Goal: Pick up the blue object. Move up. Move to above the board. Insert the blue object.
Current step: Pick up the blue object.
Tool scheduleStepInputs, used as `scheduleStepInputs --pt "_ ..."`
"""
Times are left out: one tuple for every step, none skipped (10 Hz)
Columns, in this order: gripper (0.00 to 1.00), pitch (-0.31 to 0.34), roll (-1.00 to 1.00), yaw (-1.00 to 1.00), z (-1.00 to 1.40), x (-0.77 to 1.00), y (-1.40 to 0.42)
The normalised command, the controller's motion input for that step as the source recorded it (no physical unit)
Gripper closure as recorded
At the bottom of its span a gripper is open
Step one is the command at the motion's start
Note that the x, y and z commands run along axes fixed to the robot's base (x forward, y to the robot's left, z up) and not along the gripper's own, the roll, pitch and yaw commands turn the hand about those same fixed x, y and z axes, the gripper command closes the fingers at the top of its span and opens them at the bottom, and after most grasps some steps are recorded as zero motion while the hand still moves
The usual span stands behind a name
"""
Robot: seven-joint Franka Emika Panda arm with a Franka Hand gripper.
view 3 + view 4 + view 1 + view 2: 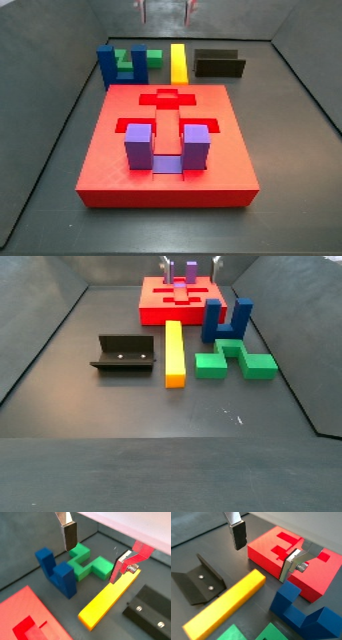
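Note:
The blue object (pixel 57 572) is a dark blue U-shaped block standing on the dark floor with its prongs up, next to a green block (pixel 87 562). It also shows in both side views (pixel 118 66) (pixel 227 321), just beyond the board's far end. The board (pixel 114 150) is a large red slab with a cross-shaped recess, and a purple U block (pixel 167 145) sits in it. My gripper (pixel 95 559) hangs open and empty above the green block, beside the blue object and touching nothing. It also shows in a wrist view (pixel 262 559) and at the edge of a side view (pixel 166 12).
A yellow bar (pixel 174 351) lies between the green block (pixel 234 361) and the dark fixture (pixel 123 353). Grey walls close in the floor on all sides. The board's corner (pixel 264 549) lies well below the fingers.

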Motion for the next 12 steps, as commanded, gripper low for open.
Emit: scheduleStepInputs --pt "0.00 -0.081 0.01 0.06 -0.37 -0.24 -0.16" --pt "0.00 -0.094 0.04 0.12 -0.30 -0.34 -0.18" --pt "0.00 -0.060 0.06 0.14 -0.18 -0.32 -0.20" --pt "0.00 -0.050 0.06 0.13 -0.11 -0.32 -0.18" --pt "0.00 -0.060 0.04 0.10 -0.13 -0.23 -0.16" --pt "0.00 -0.016 0.07 0.02 -0.11 -0.15 -0.06" --pt "0.00 -0.014 0.02 0.00 -0.10 -0.13 0.00" --pt "0.00 -0.011 0.00 0.00 -0.09 -0.12 0.00" --pt "0.00 -0.004 0.00 0.00 -0.09 -0.14 0.00" --pt "0.00 0.000 0.00 0.00 -0.10 -0.10 0.00" --pt "0.00 -0.006 0.00 0.00 -0.13 -0.09 0.00" --pt "0.00 -0.007 0.00 0.00 -0.18 -0.08 0.00"
